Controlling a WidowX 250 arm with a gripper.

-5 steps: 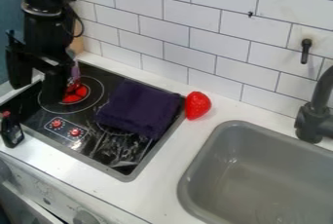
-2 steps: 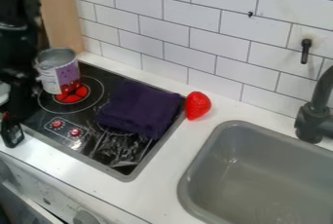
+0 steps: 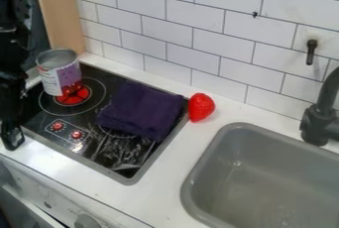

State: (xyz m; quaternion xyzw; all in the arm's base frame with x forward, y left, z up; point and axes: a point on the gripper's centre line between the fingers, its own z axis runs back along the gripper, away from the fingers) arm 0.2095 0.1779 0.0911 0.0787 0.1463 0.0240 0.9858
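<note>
Black claw [image 3: 10,115] beside stove edge [image 3: 128,179]

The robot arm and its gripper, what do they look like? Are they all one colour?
Pretty much! The arm is black, made of chunky, blocky parts joined together, with a few pale glints where light catches it. The gripper is black too. No cables or markings can be made out on them here.

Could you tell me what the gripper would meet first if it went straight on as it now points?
Probably the small dark bottle just below; the gripper overlaps its top, so any gap is hard to judge.
</note>
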